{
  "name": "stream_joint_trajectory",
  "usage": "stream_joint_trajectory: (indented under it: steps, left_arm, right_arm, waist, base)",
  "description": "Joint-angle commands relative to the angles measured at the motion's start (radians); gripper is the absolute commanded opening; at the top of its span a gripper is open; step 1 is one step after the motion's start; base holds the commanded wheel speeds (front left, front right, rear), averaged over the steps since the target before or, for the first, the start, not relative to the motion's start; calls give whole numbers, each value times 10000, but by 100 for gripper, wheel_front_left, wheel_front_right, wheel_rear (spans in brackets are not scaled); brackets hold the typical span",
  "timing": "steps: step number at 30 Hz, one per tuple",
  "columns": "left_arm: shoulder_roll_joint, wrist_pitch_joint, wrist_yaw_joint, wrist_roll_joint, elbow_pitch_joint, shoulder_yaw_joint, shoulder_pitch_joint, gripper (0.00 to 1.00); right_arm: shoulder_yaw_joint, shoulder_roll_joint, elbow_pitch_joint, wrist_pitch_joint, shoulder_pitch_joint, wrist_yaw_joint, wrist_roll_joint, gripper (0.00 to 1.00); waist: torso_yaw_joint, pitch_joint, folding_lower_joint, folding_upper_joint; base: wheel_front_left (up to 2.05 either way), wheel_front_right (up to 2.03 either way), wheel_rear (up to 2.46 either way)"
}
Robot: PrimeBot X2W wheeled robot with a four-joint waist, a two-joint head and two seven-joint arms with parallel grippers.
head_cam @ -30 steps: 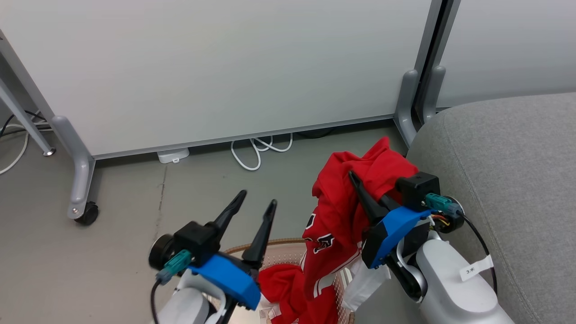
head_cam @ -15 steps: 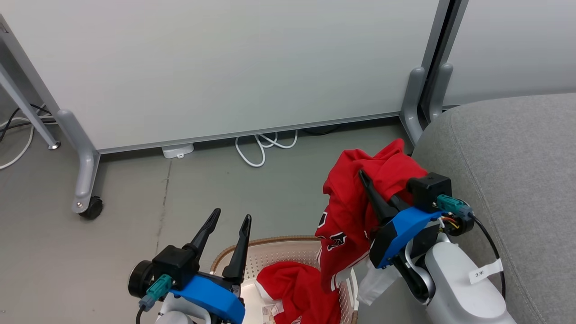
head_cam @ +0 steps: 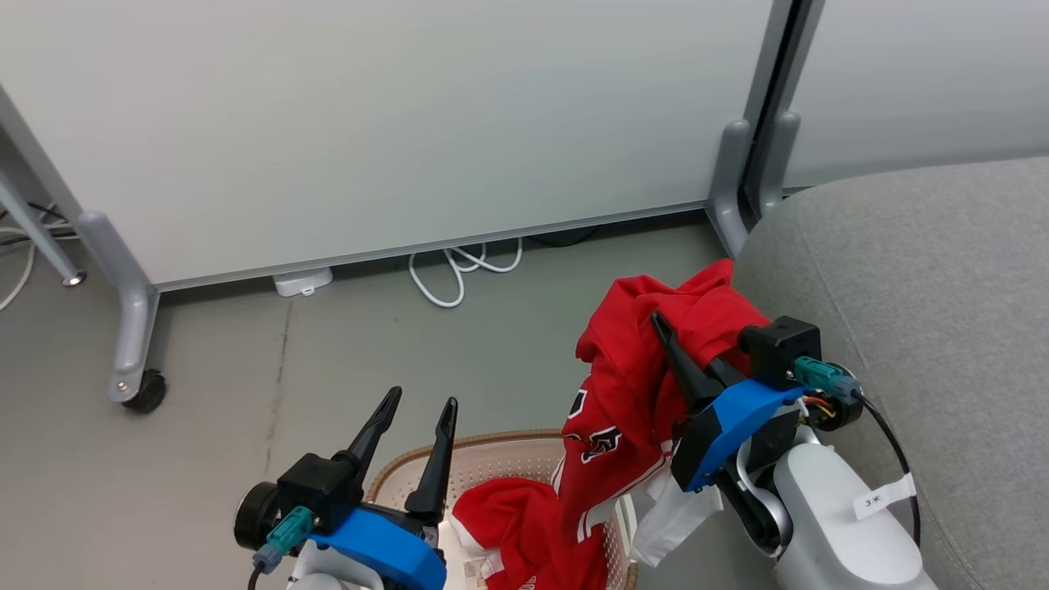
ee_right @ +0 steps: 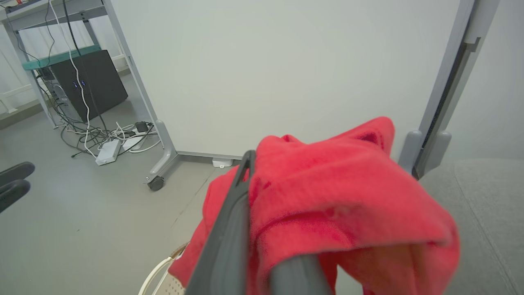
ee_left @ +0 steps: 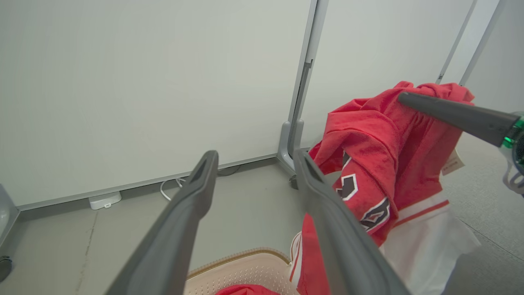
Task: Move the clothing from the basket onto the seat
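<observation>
Toward the left of the head view, the left jaws stand wide apart and empty, raised over the near-left rim of the laundry basket, which sits on the grey floor. Inside the basket lies one crumpled red garment with white trim. Whether more lies beneath it cannot be told, since the basket's near part runs off the bottom edge.

Just right of that, a red jersey with white-and-black lettering hangs above the basket's right side, with its striped hem and a white panel trailing down by the rim. The right jaws are closed on the bunched upper part of this jersey, and the fabric drapes over and around them.

Farther right, the grey sofa seat carries no clothing on the part that shows. The jersey's top is just beside the seat's left edge but not over it.

Judged from this, the task is somewhere between early and midway. One piece is out of the basket and in carriage, none is set down on the seat, and at least one is left to fetch.
</observation>
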Motion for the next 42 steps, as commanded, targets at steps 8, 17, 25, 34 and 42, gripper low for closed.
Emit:
stream_joint_trajectory:
  steps: [8,17,25,34,42]
  left_arm:
    - [104,-46,-73,71,-8,89,-136,100]
    - [177,-44,-72,115,9,-8,-297,100]
    - [255,-44,-73,116,-30,-91,-337,100]
    - [230,-44,-73,117,-8,-146,-277,100]
    - [232,-44,-73,152,-22,-210,-386,100]
  right_arm:
    - [-150,-34,-175,9,56,5,-103,0]
    - [-180,-33,-233,-87,116,5,-14,0]
    - [-181,-28,-201,-147,154,5,58,0]
    - [-117,-28,-137,-152,245,5,81,0]
    - [-222,-27,-182,-168,305,5,57,0]
  waist:
    - [-1150,316,0,-1]
    - [-2662,540,0,-1]
    - [-3859,601,0,-1]
    - [-4851,487,0,-1]
    - [-5061,519,0,-1]
  base:
    - [0,0,0]
    - [0,0,0]
    - [0,0,0]
    - [0,0,0]
    - [0,0,0]
